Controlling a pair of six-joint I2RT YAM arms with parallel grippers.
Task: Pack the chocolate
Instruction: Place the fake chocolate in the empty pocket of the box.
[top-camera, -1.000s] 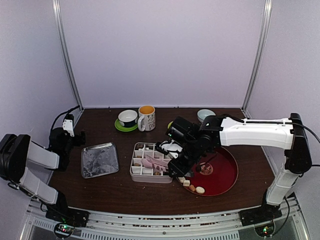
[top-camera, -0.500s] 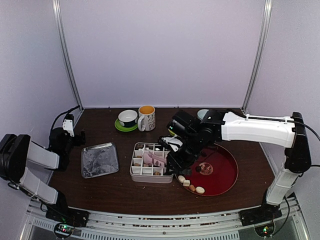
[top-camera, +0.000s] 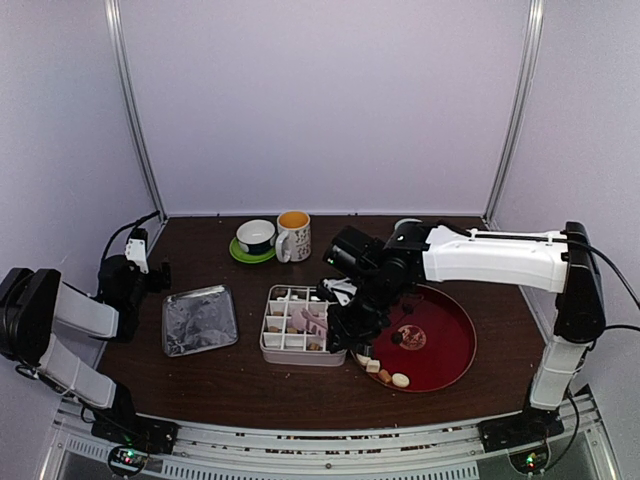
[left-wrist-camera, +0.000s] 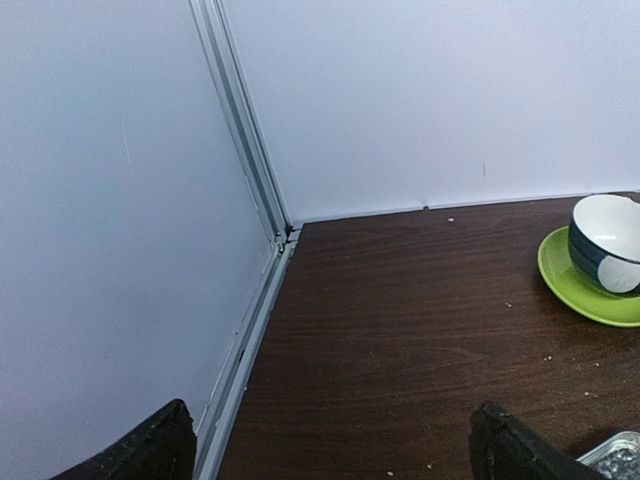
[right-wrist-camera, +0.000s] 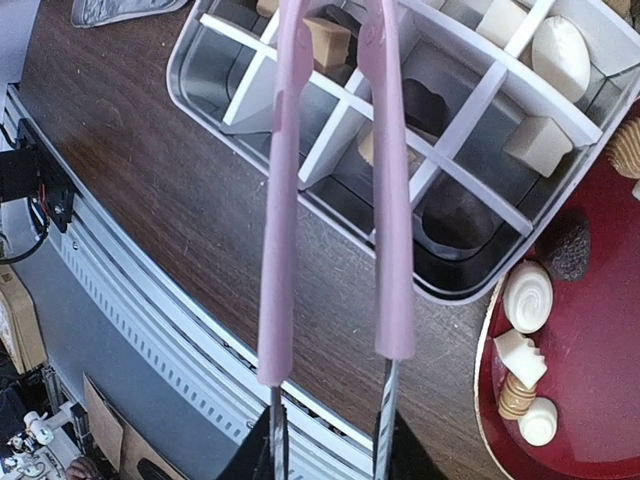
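Keeps the right gripper (right-wrist-camera: 330, 452) nearly in place over the last second, beside the rim of the red tray (top-camera: 452, 350) and above the edge of the divided tin (right-wrist-camera: 195, 85), clamped on the pink tongs (right-wrist-camera: 283, 200) and squeezing a touch tighter. Cannot tell whether the tongs' tips carry a piece, being out of frame. Finds the chocolate (right-wrist-camera: 527, 297) split: several pieces loose on the tray's near edge, others already in compartments. Suggests a drop-off under way, with empty cells left to fill. Leaves the left gripper (left-wrist-camera: 330, 450) spread wide, idle by the far-left corner.

The dark wooden table (top-camera: 250, 390) carries a green saucer (top-camera: 240, 257), a mug (top-camera: 293, 237), a silver lid (top-camera: 199, 320), a divided tin (top-camera: 290, 356) and a red tray (top-camera: 450, 345).
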